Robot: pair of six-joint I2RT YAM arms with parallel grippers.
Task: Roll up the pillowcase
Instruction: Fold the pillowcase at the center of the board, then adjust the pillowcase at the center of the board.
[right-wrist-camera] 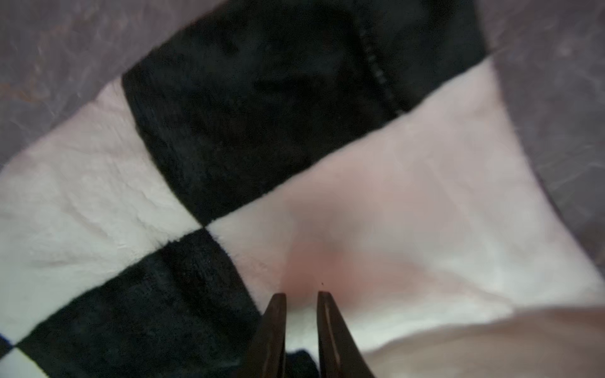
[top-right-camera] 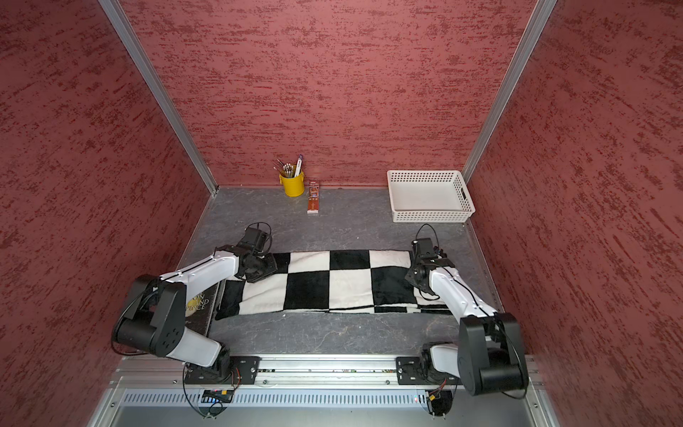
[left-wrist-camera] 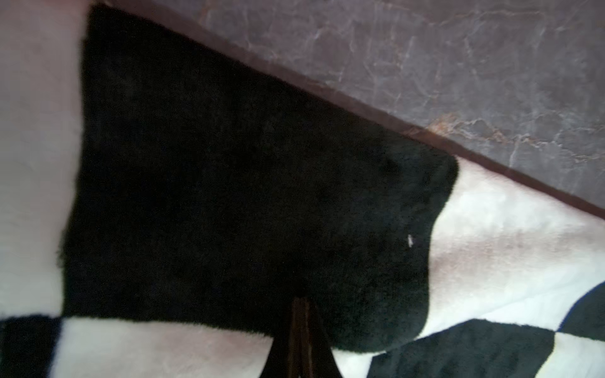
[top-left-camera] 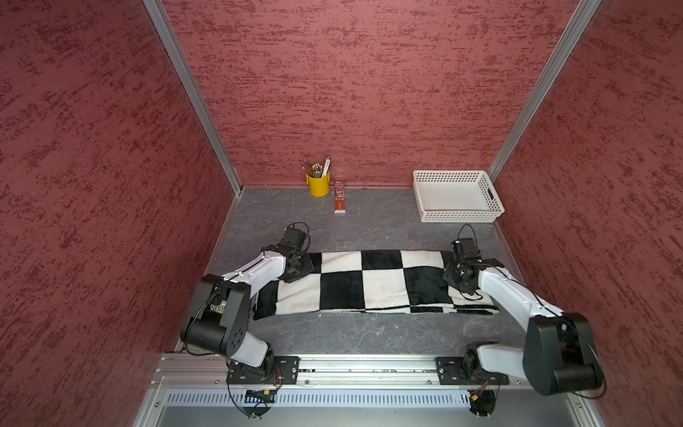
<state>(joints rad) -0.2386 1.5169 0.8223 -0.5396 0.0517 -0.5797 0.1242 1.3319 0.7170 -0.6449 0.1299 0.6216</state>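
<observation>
The pillowcase (top-left-camera: 380, 284) (top-right-camera: 347, 284), plush with big black and white squares, lies as a wide folded band across the grey table. My left gripper (top-left-camera: 297, 267) (top-right-camera: 258, 268) is at its left end. In the left wrist view the left gripper (left-wrist-camera: 302, 299) is shut, its tips pressed into a black square of the pillowcase (left-wrist-camera: 229, 180); whether any cloth is nipped is hidden. My right gripper (top-left-camera: 458, 275) (top-right-camera: 417, 275) is at the right end. In the right wrist view the right gripper (right-wrist-camera: 302, 294) is closing on white plush of the pillowcase (right-wrist-camera: 409, 196), which fills the narrow gap.
A yellow cup of pencils (top-left-camera: 318, 185) and a small orange box (top-left-camera: 339, 201) stand at the back wall. At the back right sits a white perforated basket (top-left-camera: 456, 196). A dark book (top-right-camera: 199, 303) lies under the left arm. Red walls enclose three sides.
</observation>
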